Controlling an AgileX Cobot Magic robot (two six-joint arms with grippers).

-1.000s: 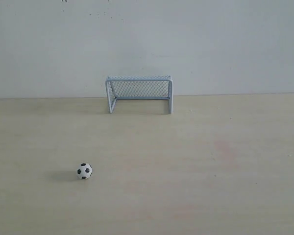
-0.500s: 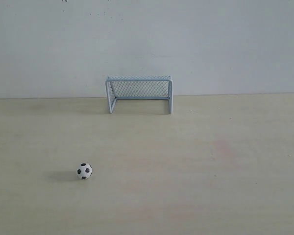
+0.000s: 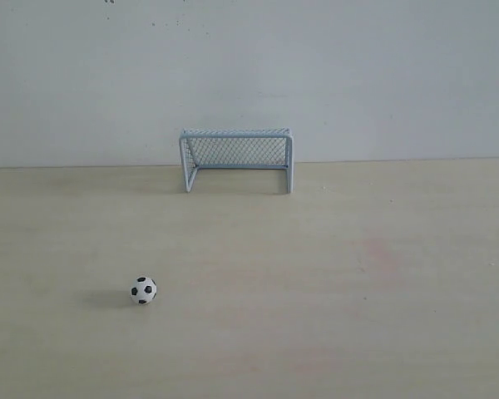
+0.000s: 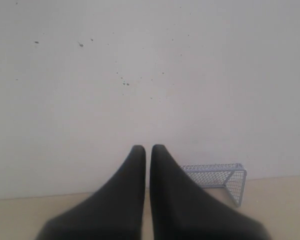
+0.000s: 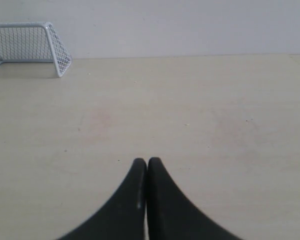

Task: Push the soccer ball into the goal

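Note:
The soccer ball (image 3: 144, 290), tiny, white with black patches, rests on the pale wooden table at the front left of the exterior view. The goal (image 3: 236, 160), a pale blue-white frame with mesh netting, stands at the table's back edge against the wall, mouth facing forward. Neither arm shows in the exterior view. In the left wrist view my left gripper (image 4: 148, 148) is shut and empty, with the goal (image 4: 217, 177) beyond it. In the right wrist view my right gripper (image 5: 147, 161) is shut and empty over bare table, the goal (image 5: 27, 44) far off. The ball is out of both wrist views.
A plain white wall (image 3: 249, 75) runs behind the table (image 3: 358, 274). The wall in the left wrist view carries a few dark specks (image 4: 125, 82). Nothing else stands on the table.

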